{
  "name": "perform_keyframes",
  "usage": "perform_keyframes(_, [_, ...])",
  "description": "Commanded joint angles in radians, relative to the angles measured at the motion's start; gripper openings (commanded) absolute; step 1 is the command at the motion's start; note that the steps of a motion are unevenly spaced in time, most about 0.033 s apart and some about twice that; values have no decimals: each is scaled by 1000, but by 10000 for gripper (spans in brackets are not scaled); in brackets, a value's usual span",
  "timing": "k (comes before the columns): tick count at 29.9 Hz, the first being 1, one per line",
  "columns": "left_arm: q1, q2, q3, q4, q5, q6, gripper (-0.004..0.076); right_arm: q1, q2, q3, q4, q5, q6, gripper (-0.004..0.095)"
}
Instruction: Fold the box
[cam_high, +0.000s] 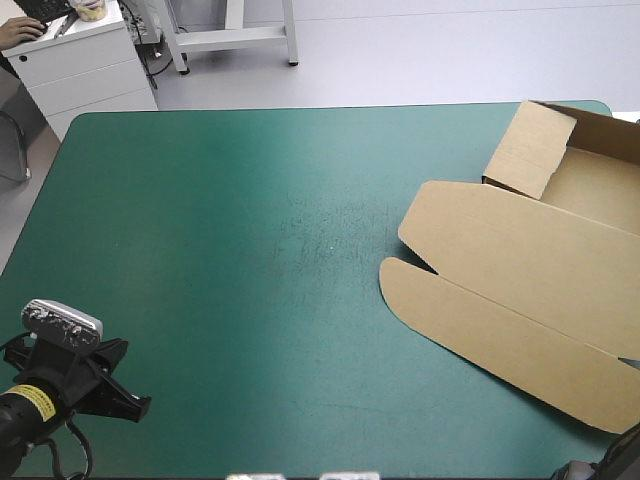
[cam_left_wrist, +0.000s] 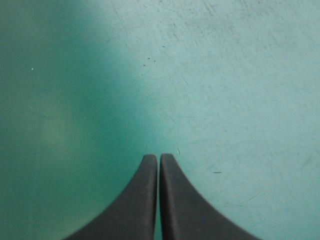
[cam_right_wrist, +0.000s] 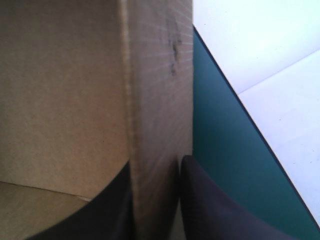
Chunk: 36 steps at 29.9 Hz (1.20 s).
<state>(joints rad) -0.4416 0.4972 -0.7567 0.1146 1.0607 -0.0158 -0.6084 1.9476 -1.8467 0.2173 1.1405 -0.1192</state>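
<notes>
The box (cam_high: 520, 270) has one upright panel (cam_right_wrist: 160, 75) standing loose between the black fingers (cam_right_wrist: 210, 210) of the right tool (cam_right_wrist: 156, 167). They are partly open, with more than the thickness of the board between them. On the inner side of this tool lies more brown board, probably the tray's inside. On the outer side is a strip of the teal-green cover (cam_right_wrist: 220, 150), and the edge of the tabletop (cam_high: 250, 250) runs close by.

The step in hand looks like raising and setting a side wall. The panel should swing about its own crease rather than be dragged. A pull along the tabletop would likely slide the whole sheet, and the box already lies near the edge beside the right tool. A grip low on the panel, close to the fold, should give a cleaner bend and less bowing in the board. The pinch should be firm without crushing the board.

Farther from this tool, toward the middle of the tabletop, the wide lid (cam_high: 500, 300) lies flat with its rounded flap untucked. A second flap (cam_high: 530, 150) stands raised at the far end.

The left tool (cam_left_wrist: 159, 157) is well apart from the box, its fingers pressed together in one pointed arch over bare cover, holding nothing. It could usefully come across and press the flat board down as an anchor
</notes>
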Motion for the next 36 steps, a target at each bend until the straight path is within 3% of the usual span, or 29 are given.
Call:
perform_keyframes(1, [0,9,-25,10,-57,-12,-10,-5,-55,-33,38,-23,-9,466])
perform_keyframes(4, [0,9,-25,10,-57,-28,-10,-5,-55,-33,20,-23,-9,634])
perform_keyframes(6, [0,9,-25,10,-55,-26,-10,-5,-55,-46,13,-3,-9,688])
perform_keyframes(10, [0,9,-25,10,-55,-28,-10,-5,-61,-121,-2,115,-17,687])
perform_keyframes(14, [0,9,-25,12,-52,-28,-10,-3,-109,-143,-6,113,-11,662])
perform_keyframes(18, [0,9,-25,-1,-52,-28,-10,-3,-176,-115,50,113,6,523])
perform_keyframes(24, [0,9,-25,-3,-54,-28,-10,35,-321,23,230,113,-152,3])
perform_keyframes(28, [0,9,-25,-3,-59,-28,-10,136,-398,121,268,75,-221,-7])
perform_keyframes(36, [0,9,-25,-3,-51,-28,-10,461,-490,288,284,-67,-301,-7])
